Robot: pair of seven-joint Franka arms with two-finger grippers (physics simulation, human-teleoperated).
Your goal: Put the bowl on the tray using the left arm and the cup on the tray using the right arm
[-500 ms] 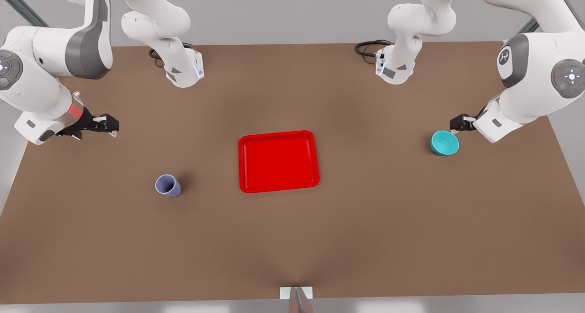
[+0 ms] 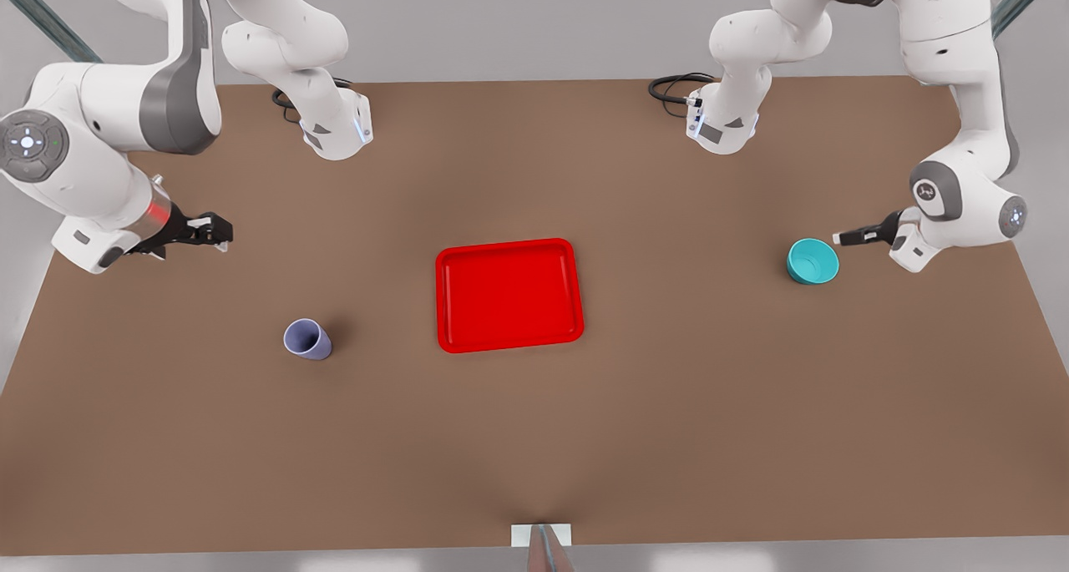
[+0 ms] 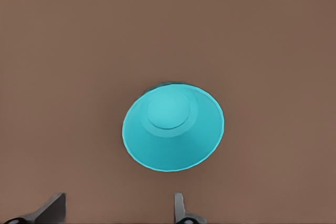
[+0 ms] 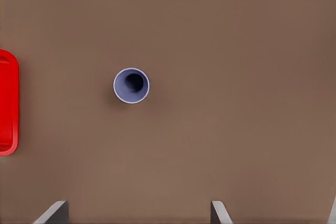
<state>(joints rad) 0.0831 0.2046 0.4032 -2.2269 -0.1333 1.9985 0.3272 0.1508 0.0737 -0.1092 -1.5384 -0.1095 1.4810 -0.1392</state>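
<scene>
- the left wrist view looks straight down into the bowl (image 3: 173, 132), showing its flat round floor, which the front view does not make out
- in that wrist view the left claw (image 3: 115, 211) has its fingertips (image 3: 181, 211) set wide apart, with the bowl off beyond them and not between them
- in the front view the left claw (image 2: 845, 238) sits at the front view's right, just beside the bowl (image 2: 813, 260) and not touching it, as far as can be told
- the right wrist view looks down on the cup (image 4: 131, 85), upright with a dark inside, and catches one rounded end of the tray (image 4: 8, 103) well apart from it
- there the right claw (image 4: 139, 214) is spread wide, its fingertips (image 4: 218, 212) near the frame edge, with the cup well apart from them
- the front view sets the right claw (image 2: 219, 231) at the front view's left, above the bench (image 2: 534, 438) and well apart from the cup (image 2: 307, 339)
- the front view alone takes in the whole tray (image 2: 509, 295), red and bare, mid-bench between cup and bowl, touching neither
- both arm bases stand at the far bench edge, each with a black cable (image 2: 672, 88) coiled beside it
- a small white block (image 2: 541, 534) sits at the near bench edge
- nothing lies between either claw and its thing
</scene>
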